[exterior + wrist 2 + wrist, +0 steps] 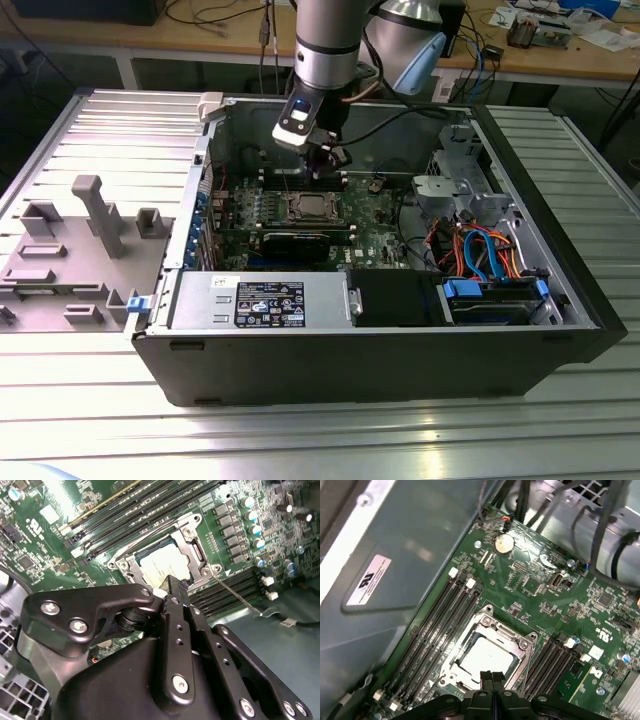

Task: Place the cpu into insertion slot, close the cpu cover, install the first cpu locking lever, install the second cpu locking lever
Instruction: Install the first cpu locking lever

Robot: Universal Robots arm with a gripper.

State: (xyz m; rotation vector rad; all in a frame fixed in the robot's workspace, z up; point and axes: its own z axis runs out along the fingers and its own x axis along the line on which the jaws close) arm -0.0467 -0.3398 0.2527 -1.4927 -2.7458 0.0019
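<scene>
The cpu (pixel 487 657) lies in the insertion slot (pixel 312 207) on the green board, its flat silver top showing through the cpu cover (pixel 522 642). The cover lies down flat over it. My gripper (pixel 492 676) hangs just above the socket's edge, shut, with nothing between its black fingertips (pixel 176 586). In the exterior view the gripper (pixel 325 168) reaches down into the open case just behind the socket. A thin wire locking lever (pixel 237 594) sticks out from a socket corner across the memory slots, clear of the cover (pixel 192 545) and the cpu (pixel 165 562).
Black memory slots (pixel 445 615) flank the socket on both sides. The grey case wall (pixel 395 555) rises close behind. A long black expansion card (pixel 300 240), the power supply (pixel 265 300) and a drive cage with coloured cables (pixel 480 250) crowd the case. A grey fixture (pixel 80 240) sits at the exterior view's left.
</scene>
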